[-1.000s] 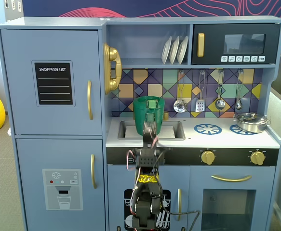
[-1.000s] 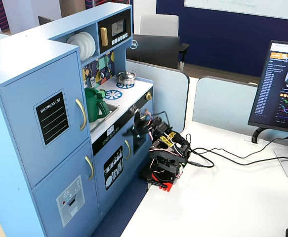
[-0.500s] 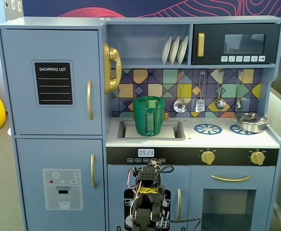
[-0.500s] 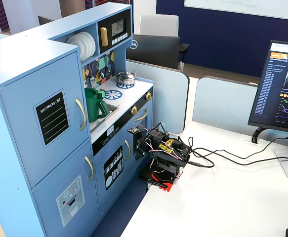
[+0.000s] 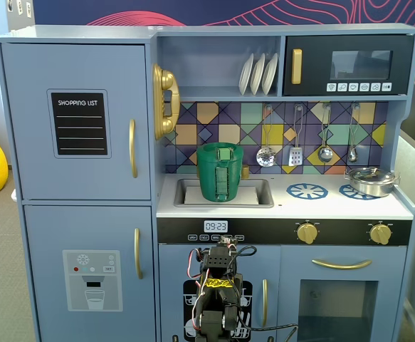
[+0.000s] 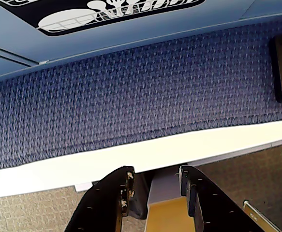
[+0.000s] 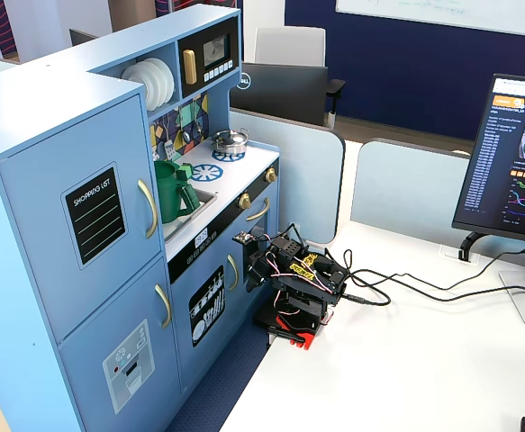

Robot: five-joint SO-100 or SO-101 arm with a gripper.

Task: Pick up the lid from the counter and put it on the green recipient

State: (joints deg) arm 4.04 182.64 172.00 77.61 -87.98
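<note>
Dark green recipient [image 5: 220, 173], pale blue kitchen [image 5: 79, 142], blue woven carpet [image 6: 141, 96].

**Camera setup**

One fixed view faces the toy kitchen [image 5: 214, 178] head-on, close. Another fixed view looks down from the side, farther back, over the tabletop [image 7: 424, 360]. Both share kitchen and arm [image 7: 298, 279]. Wrist view points down at carpet [image 6: 141, 96].

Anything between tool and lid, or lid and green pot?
The silver lid seems seated on the metal pan on the stove, not on the tall green plastic pot. The tool hangs below counter level, aimed at blue carpet; the white counter's front edge lies between.
</note>
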